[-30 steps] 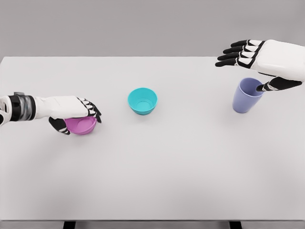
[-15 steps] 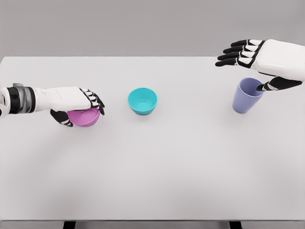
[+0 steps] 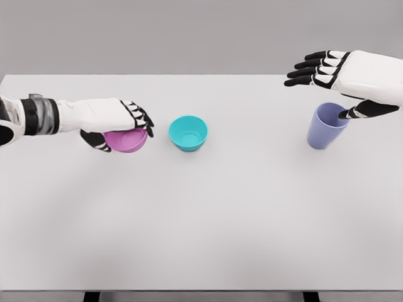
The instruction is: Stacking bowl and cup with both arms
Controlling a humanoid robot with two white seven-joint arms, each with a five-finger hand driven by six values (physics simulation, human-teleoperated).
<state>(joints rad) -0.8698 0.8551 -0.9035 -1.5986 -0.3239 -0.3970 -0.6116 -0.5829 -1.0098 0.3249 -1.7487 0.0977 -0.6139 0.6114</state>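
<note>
While left hand (image 3: pixel 116 123) clamps pink bowl (image 3: pixel 126 141) from above, bowl has shifted right since a second ago, now near teal bowl (image 3: pixel 188 132) at table (image 3: pixel 201 226) centre: carry toward stacking underway. Pink bowl small, round, slightly tilted. Right hand (image 3: pixel 340 75) spread, empty, thumb at rim of lilac cup (image 3: pixel 326 126), far right.

Just one view here, from the robot's head, looking down and forward at a steep angle over the white table (image 3: pixel 208 226). It sits fairly close: the table fills nearly the whole width, with its near edge at the bottom and a grey wall (image 3: pixel 189 34) behind.
</note>
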